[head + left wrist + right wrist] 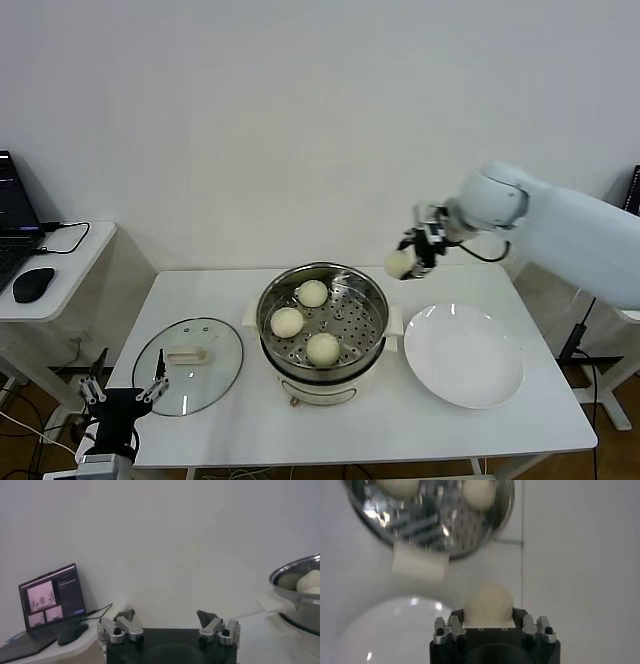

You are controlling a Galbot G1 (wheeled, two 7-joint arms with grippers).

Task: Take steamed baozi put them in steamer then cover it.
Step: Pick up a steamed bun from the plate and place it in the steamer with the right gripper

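A white worktop [250, 420] is standing against a plain pale wall. The fourth bun [400, 263] is riding in the right pincer [412, 258], raised above the worktop's far edge, beyond the empty plate [465, 355]. The steamer [322, 320] is lying to that pincer's left and nearer the robot, three buns [312, 293] [287, 321] [322, 349] already sitting on its tray. The free gap on the tray looks to be its right side, the side closest to the carried bun. The cover [188, 365] is lying flat left of the steamer. The left pincer [124, 392], jaws wide and empty, is hanging just off the worktop's near left corner, close to the cover, so that arm is probably the likelier one for the lid.
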